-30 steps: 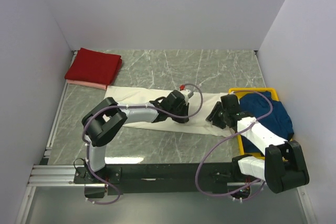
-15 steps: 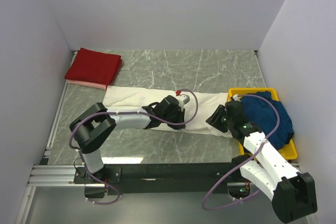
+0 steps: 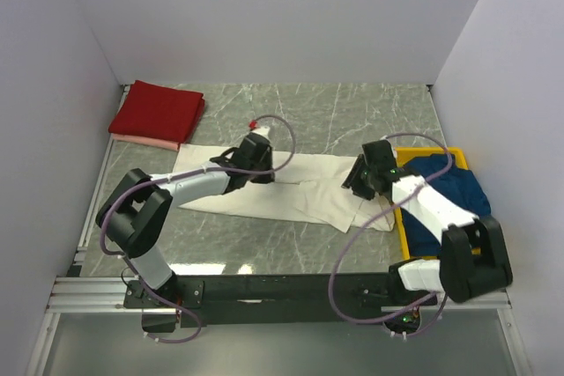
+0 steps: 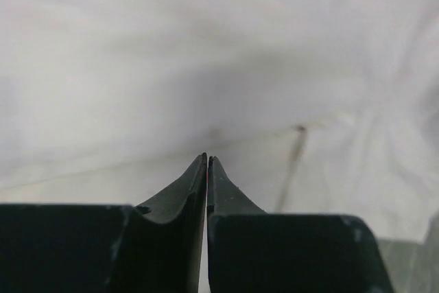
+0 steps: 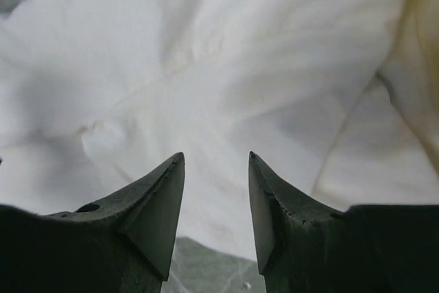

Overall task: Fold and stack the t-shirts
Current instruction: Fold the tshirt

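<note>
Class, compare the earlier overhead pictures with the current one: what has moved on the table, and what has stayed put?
The left gripper, shut, slid left and away from the bases along the cream shirt. The right gripper, open, moved slightly away over the shirt's right end, which now looks more rumpled. The red shirt, navy shirt and bin stayed put.

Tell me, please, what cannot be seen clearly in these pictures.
- Top view: the pink t-shirt, mostly under the red t-shirt.
- Top view: the yellow bin's floor, under the navy t-shirt.
</note>
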You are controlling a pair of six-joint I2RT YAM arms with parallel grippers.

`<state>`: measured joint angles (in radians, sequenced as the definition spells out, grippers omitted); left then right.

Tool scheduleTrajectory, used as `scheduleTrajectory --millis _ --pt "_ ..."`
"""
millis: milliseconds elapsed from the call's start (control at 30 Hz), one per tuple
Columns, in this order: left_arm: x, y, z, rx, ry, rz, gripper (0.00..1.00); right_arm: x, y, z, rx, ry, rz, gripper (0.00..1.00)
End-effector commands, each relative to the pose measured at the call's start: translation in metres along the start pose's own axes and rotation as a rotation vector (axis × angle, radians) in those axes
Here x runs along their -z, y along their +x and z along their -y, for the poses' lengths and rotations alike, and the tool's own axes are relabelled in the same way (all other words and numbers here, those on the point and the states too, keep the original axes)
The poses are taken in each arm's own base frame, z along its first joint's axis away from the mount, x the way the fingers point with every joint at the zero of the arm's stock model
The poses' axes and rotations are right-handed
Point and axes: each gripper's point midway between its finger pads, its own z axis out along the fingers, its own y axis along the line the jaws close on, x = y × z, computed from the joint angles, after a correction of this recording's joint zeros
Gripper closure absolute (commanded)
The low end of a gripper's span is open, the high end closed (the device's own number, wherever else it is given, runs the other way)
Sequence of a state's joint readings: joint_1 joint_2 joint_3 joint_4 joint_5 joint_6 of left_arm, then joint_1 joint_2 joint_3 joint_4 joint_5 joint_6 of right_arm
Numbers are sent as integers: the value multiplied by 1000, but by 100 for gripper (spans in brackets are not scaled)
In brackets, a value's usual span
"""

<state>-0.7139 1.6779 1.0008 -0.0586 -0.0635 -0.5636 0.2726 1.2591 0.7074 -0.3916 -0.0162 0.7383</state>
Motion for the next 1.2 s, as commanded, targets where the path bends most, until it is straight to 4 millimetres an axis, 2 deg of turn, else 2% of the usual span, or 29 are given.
scheduleTrajectory --millis 0,33,67,100,267,300,367,400,467,500,533,567,600,633,733,767,800,833,900,933,1000,1033,1100,1133,1167 --pt "2 1 -46 93 -171 26 91 -15 -30 -14 20 37 61 51" --pt "2 3 -55 102 -206 30 92 -27 -26 -10 24 71 31 51" --pt "3 3 -67 107 -264 44 92 -32 -29 -13 27 73 25 51" --pt "3 11 -75 122 -294 34 93 -43 -24 -8 34 102 -6 51" --pt "15 34 -104 165 -405 26 97 -66 -13 -4 65 150 -74 51" --pt "19 44 -115 190 -451 29 98 -72 -9 0 71 167 -97 52" --pt "28 49 -121 223 -473 40 99 -76 -8 -3 82 160 -106 53" --pt "31 62 -127 249 -487 28 99 -78 -7 -3 84 167 -114 53" --pt "37 65 -120 291 -438 32 99 -80 -10 -10 95 167 -118 53" --pt "41 76 -123 317 -442 20 99 -86 -6 -9 110 179 -143 53" --pt "45 76 -117 338 -408 25 99 -86 -5 -9 122 192 -160 53" --pt "47 80 -115 353 -394 25 99 -88 -13 -18 132 185 -148 53" --pt "50 88 -116 375 -390 19 99 -92 -12 -19 154 196 -158 53" --pt "53 88 -112 387 -371 26 99 -92 -19 -28 159 187 -150 53" --pt "61 98 -104 425 -348 23 99 -99 -20 -32 188 207 -174 53" --pt "62 103 -101 434 -340 17 99 -100 -29 -41 191 196 -160 53" --pt "64 109 -99 465 -338 9 99 -105 -29 -40 201 207 -170 53" --pt "65 114 -90 467 -314 2 99 -105 -36 -46 208 209 -161 53" --pt "68 123 -81 515 -292 -8 99 -110 -39 -48 218 220 -170 53" --pt "70 128 -70 514 -264 -18 99 -109 -46 -56 223 211 -161 53" --pt "73 132 -57 565 -225 -20 99 -114 -46 -58 239 218 -178 53" --pt "74 135 -46 567 -192 -27 99 -114 -55 -68 243 201 -163 53" --pt "76 135 -32 599 -158 -25 99 -122 -55 -71 262 207 -178 53" --pt "77 136 -22 592 -137 -30 99 -121 -61 -82 271 195 -168 53" --pt "77 130 -12 597 -113 -23 99 -124 -60 -87 280 188 -180 53"
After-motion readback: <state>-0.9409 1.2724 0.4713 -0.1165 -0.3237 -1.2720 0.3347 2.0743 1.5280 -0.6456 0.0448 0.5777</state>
